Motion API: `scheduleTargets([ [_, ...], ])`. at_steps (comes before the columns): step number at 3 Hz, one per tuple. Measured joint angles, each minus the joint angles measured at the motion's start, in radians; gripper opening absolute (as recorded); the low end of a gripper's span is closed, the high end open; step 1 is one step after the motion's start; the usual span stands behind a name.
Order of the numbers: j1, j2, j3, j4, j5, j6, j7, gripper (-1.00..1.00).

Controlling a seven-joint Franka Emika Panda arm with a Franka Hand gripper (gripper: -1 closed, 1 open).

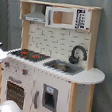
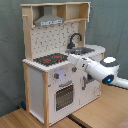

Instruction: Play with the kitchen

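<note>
Backdrop: grey-green curtain behind everything in both exterior views.
Floor: light wood boards under the toy, seen in the second exterior view.
Kitchen: white + light-wood play unit, upright on the floor, fills most of both exterior views; back close to the curtain.
Stovetop: black w/ red rings, on the worktop at the first exterior view's left end; in the second exterior view it sits at the near front corner.
Sink: grey basin set into the worktop, just beside the stovetop, toward the first exterior view's right.
Faucet: black, curved, upright behind the sink.
Hood: grey, above the stovetop, under the top shelf.
Back panel: white w/ a brick-tile pattern, between hood and worktop.
Microwave: white-framed box on the upper shelf, beside the hood.
Oven door: below the stovetop, shut, dark slotted window.
Knobs: on the front strip above the oven door, near the arm's end.
Arm: white, reaches in from the second exterior view's right, across the front edge of the worktop at knob height; blue light on its joint. In the first exterior view only a white bit shows at the left edge.
Tool: at the worktop's front edge just beside the stovetop; fingers apart or together – can't tell.
</note>
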Motion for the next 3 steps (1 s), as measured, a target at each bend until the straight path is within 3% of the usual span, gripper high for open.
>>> scheduleTargets([
  [3,0.04,0.014,0.0,-0.141,0.0,0.266,-0.105,1.0],
])
